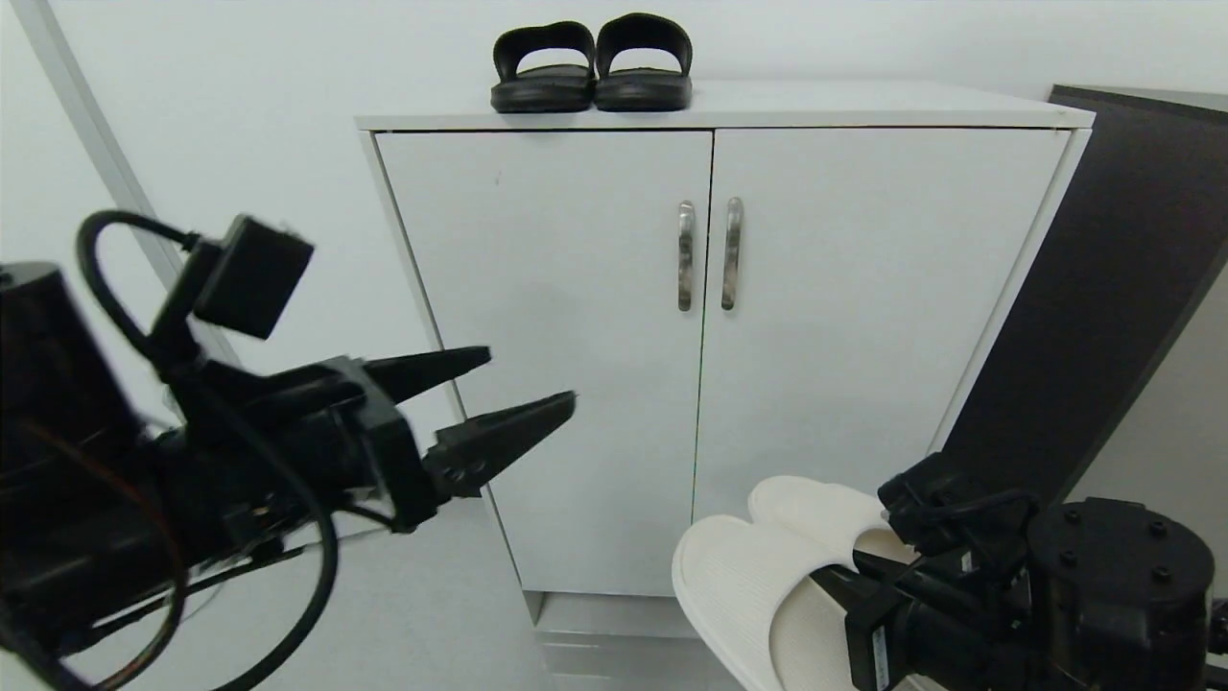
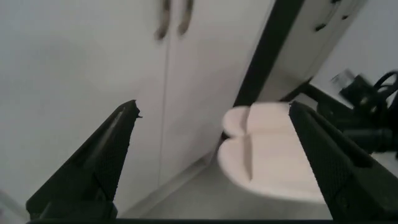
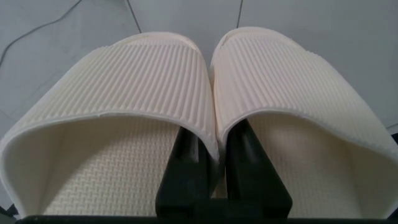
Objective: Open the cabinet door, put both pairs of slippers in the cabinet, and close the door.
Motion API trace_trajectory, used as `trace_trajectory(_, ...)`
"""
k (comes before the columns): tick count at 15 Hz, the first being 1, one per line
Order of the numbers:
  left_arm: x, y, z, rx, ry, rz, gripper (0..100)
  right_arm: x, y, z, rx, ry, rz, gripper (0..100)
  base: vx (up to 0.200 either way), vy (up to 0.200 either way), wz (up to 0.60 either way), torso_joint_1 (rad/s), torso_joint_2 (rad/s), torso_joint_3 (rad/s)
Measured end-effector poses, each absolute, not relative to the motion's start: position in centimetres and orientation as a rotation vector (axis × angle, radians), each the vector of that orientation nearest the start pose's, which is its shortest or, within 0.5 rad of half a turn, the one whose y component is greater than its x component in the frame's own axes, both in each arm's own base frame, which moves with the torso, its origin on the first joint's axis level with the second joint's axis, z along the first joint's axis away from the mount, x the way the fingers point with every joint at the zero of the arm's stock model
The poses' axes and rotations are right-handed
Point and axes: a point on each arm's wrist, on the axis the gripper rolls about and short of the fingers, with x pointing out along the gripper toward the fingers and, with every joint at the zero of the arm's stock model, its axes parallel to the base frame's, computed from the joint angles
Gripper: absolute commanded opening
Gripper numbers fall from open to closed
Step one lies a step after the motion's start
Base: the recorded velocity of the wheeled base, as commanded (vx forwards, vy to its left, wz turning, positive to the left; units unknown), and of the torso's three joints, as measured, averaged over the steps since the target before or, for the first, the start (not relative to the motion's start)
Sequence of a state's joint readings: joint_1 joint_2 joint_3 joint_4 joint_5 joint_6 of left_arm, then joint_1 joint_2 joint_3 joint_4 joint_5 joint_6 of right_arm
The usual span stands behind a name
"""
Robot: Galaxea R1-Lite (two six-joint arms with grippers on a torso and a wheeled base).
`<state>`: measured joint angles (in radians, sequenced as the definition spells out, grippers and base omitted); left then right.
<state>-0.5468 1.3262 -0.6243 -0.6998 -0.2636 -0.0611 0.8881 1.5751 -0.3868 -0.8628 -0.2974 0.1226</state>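
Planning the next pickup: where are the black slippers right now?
In the head view the black slippers sit side by side on top of the white cabinet, above its left door.

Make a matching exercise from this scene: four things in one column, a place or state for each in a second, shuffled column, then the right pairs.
Things
1. black slippers
2. white slippers
3. cabinet doors
4. left gripper

Places or states
A. open, holding nothing
B. on top of the cabinet
C. both shut
D. held by the right gripper

Pairs: 1-B, 2-D, 3-C, 4-A
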Motion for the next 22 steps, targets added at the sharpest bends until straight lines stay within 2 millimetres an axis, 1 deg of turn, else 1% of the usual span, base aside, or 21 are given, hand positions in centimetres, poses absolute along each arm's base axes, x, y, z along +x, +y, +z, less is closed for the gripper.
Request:
trace_trajectory(1,19.1,-13.2,24.2,-0.07,0.02,-0.852,100,15.2,17.7,13.4,-0.066,0.308,0.569,0,0.0,0.0,0.0,0.0,0.0,0.0)
trace_trajectory(4,22.5,-17.4,25.0,-0.083,0.013,-0.924,100,15.2,17.6,13.3,-0.069,0.309,0.568,0,0.0,0.0,0.0,0.0,0.0,0.0)
trace_trajectory(7,25.1,-20.3,25.2,-0.098,0.017,-0.976,100,15.0,17.5,13.1,-0.065,0.32,0.613,0,0.0,0.0,0.0,0.0,0.0,0.0)
trace_trajectory(10,27.0,-22.3,25.7,-0.101,0.061,-1.019,100,15.2,17.1,13.1,-0.036,0.295,0.649,0,0.0,0.0,0.0,0.0,0.0,0.0)
trace_trajectory(12,27.8,-23.3,26.2,-0.112,0.088,-1.057,100,15.3,16.8,12.9,-0.037,0.302,0.645,0,0.0,0.0,0.0,0.0,0.0,0.0)
trace_trajectory(14,28.5,-24.1,27.0,-0.176,0.113,-1.094,100,15.4,16.7,12.9,-0.037,0.304,0.639,0,0.0,0.0,0.0,0.0,0.0,0.0)
trace_trajectory(17,29.3,-24.9,26.9,-0.225,0.14,-1.133,100,15.4,16.6,12.9,-0.037,0.305,0.635,0,0.0,0.0,0.0,0.0,0.0,0.0)
trace_trajectory(19,30.2,-25.1,26.6,-0.234,0.145,-1.121,100,15.5,16.6,12.8,-0.038,0.307,0.634,0,0.0,0.0,0.0,0.0,0.0,0.0)
trace_trajectory(22,31.5,-24.3,26.2,-0.235,0.146,-1.084,100,15.7,16.6,12.6,-0.042,0.316,0.628,0,0.0,0.0,0.0,0.0,0.0,0.0)
